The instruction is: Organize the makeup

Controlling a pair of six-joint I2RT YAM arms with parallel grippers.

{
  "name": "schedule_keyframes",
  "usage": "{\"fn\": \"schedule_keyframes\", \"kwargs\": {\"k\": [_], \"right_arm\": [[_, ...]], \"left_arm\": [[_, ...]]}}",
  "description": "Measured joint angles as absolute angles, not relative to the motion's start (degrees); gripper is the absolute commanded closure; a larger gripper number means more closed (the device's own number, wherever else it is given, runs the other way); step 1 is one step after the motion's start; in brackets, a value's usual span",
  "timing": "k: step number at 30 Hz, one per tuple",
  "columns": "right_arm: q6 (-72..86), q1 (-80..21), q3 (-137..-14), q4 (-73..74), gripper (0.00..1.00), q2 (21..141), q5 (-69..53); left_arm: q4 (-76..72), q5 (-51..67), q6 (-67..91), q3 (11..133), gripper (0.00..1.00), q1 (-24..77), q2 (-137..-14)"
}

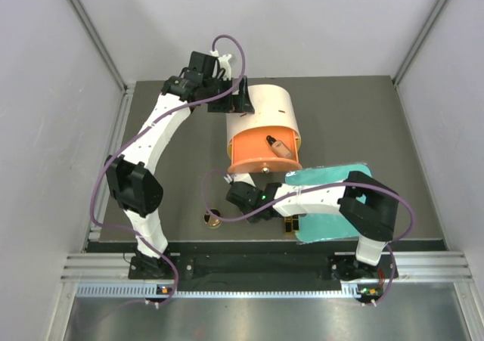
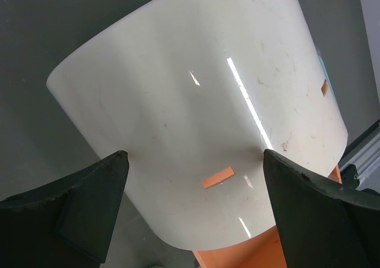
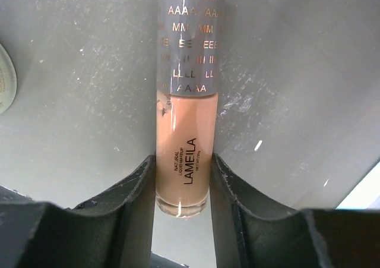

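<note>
Top view: 1 cream-and-orange box [image 1: 265, 114] stands upright at 12 o'clock, orange drawer open toward the arms. 1 peach tube [image 1: 278, 145] is inside, dark cap pointing to 10 o'clock. 1 gold-rimmed compact [image 1: 213, 219] sits on the table at 7 o'clock of the right gripper [image 1: 236, 197]. 1 black-and-gold piece [image 1: 291, 225] is at its 4 o'clock, by the edge of 1 teal board [image 1: 333, 205]. The left gripper [image 1: 240, 100] is at the box's 10 o'clock. Left wrist view: fingers spread wide, straddling the cream wall; can't tell if they touch it. Right wrist view: second tube [image 3: 183, 155] lies flat on the table, fingers pinched on both sides of its base, cap at 12 o'clock. Body reads "LAMEILA"; the cap repeats rows of L, A, M, E. Small print too fine to read.
</note>
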State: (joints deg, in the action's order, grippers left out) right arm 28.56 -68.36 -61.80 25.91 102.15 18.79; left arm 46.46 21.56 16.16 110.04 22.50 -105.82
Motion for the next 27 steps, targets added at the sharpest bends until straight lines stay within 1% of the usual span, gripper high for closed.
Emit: {"fn": "schedule_keyframes", "kwargs": {"k": [7,15,27], "right_arm": [[25.4,-68.7,-59.6,25.9,1.0,100.1,17.3],[20.9,-70.5,-55.4,32.7,1.0,94.0,15.0],[14.5,-72.8,-56.8,41.1,1.0,74.3,12.8]], "left_arm": [[46.3,21.5,16.2,110.0,0.01,22.6,-105.8],[46.3,21.5,16.4,110.0,0.01,22.7,-105.8],[46.3,21.0,16.5,110.1,0.01,22.9,-105.8]]}}
